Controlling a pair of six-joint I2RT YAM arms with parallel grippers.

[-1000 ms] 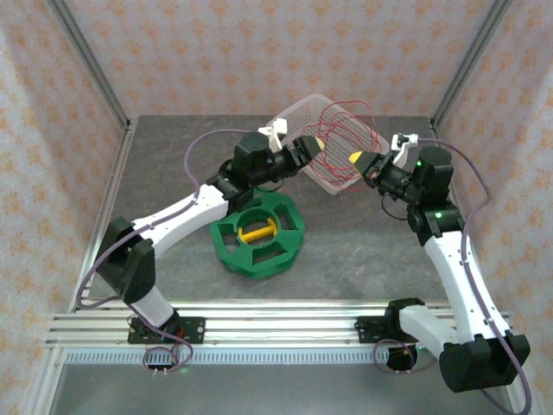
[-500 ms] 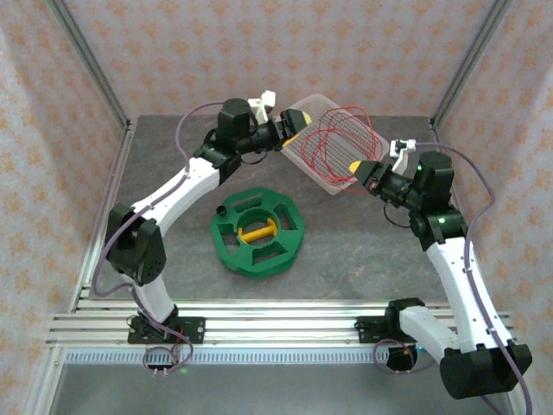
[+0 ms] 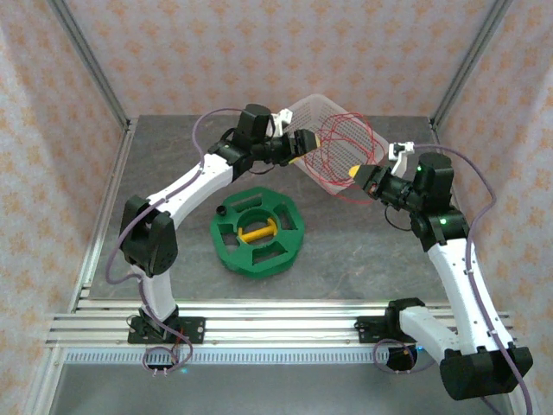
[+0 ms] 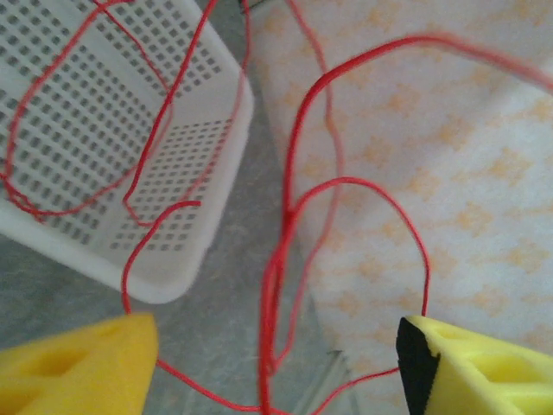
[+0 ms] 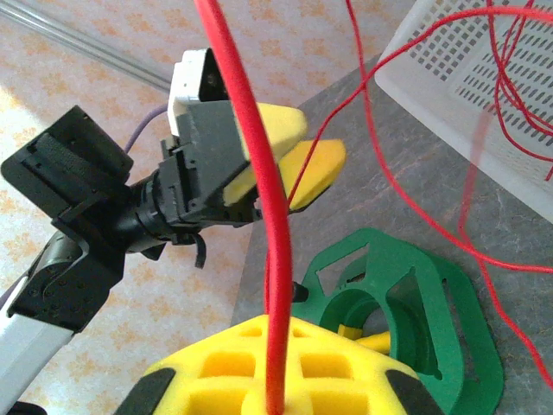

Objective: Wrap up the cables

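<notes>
The cables are one thin red wire (image 3: 344,145) in loose loops hanging above the back of the table, between my two grippers. My right gripper (image 3: 356,173) is shut on a strand, which rises straight out of its yellow pads (image 5: 276,380). My left gripper (image 3: 308,143) faces it from the left and stands open. Several red strands (image 4: 275,285) run down between its yellow fingers (image 4: 82,367), touching neither. In the right wrist view the left gripper (image 5: 289,164) hangs just beyond the held wire (image 5: 251,147).
A white perforated basket (image 3: 304,111) sits at the back of the table, tilted, under the loops. It lies close below the left gripper as the basket (image 4: 164,259). A green spool (image 3: 257,230) with a yellow core lies flat mid-table, and shows as the spool (image 5: 415,320) in the right wrist view.
My left gripper swung back toward the far wall, then returned right to the loops. The right gripper drifted slightly nearer, still shut, and the loops shifted with it.
</notes>
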